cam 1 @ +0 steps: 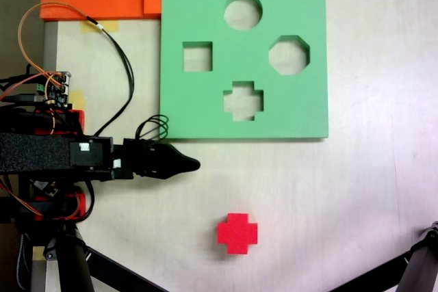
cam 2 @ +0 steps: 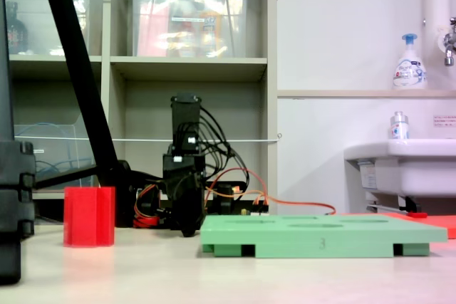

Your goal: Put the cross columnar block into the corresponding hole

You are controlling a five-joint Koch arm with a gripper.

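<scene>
Where a fixed view looks straight down, one square green foam board [cam 1: 185, 111] lies flat on the pale table [cam 1: 356, 189], cut through with four openings: a circle, a square, an octagon and the plus-shaped hole [cam 1: 243, 100] nearest the board's lower edge. One red cross block [cam 1: 237, 232], matte foam with a plus outline, stands alone below the board, well apart from it. The black gripper [cam 1: 193, 164] tapers to a single dark point just under the board's lower left corner; whether its jaws are spread or pressed together cannot be told. The block sits right of and below that tip, apart from it.

From the low fixed view, the block [cam 2: 89, 216] shows as a ridged upright column left of the gripper [cam 2: 187, 230], with the thick green slab [cam 2: 320, 236] to the right.
</scene>
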